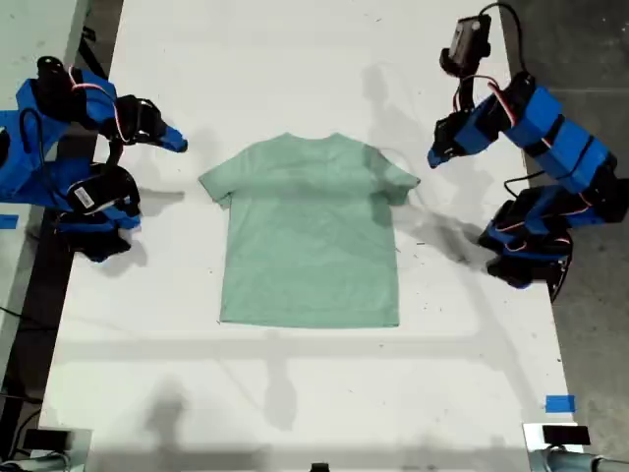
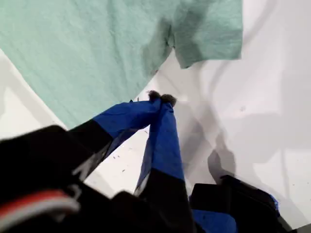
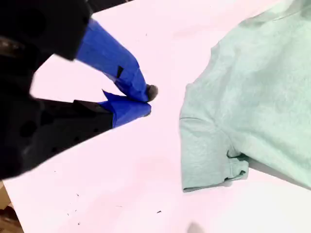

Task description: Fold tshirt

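Stage: fold not yet begun; the tshirt (image 1: 310, 241) lies flat and spread on the table (image 1: 295, 393), with small creases at a sleeve's underarm.
Cloth position: centre of the table in the exterior view, collar (image 1: 314, 138) toward 12 o'clock, hem (image 1: 310, 320) toward 6 o'clock, both sleeves out to the sides.
First arm: my first gripper (image 1: 433, 157) hangs at about 2 o'clock from the shirt's middle, just beside the near sleeve (image 2: 209, 34). Its tips meet and hold nothing.
Second arm: my second gripper (image 3: 148, 99) sits at about 10 o'clock, over bare table and a little apart from the far sleeve (image 3: 204, 150). Its jaws are pressed together at the tips and are also empty.
Step in hand: reaching in for a first pinch, most likely at a sleeve or shoulder edge.
How to do it well: part the jaws before coming down, then slide one finger under the sleeve's outer edge so that only the wanted layers are caught.
Grip choice: take the cloth near the shoulder seam rather than the sleeve tip, so the side panel follows the lift.
Pairing: a matching hold toward 4 or 8 o'clock near the hem would keep the fold line straight.
Risk: the fabric looks thin and soft; a shallow pinch may slip, and dragging could bunch the body.
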